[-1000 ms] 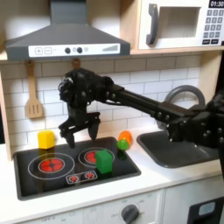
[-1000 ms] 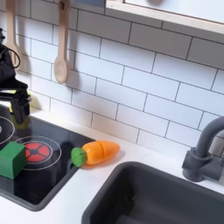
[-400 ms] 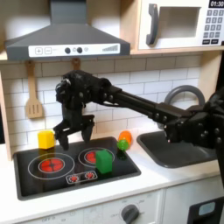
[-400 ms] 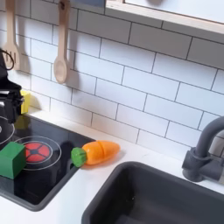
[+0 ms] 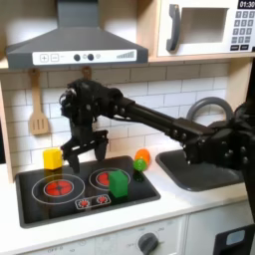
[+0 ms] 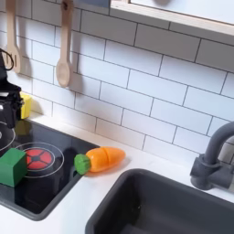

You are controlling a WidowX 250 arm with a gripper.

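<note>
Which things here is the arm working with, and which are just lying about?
In hand: gripper, open, hovering over the stove beside the yellow block.
Lying about: green block, carrot, spatula, sink, faucet.

Toy kitchen: stovetop (image 5: 60,194), range hood (image 5: 75,45), microwave (image 5: 209,27), sink (image 6: 174,206), white tiled wall (image 6: 137,82).

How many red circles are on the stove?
2 on the stove: the left red circle and the right red circle beside the green block.
</note>
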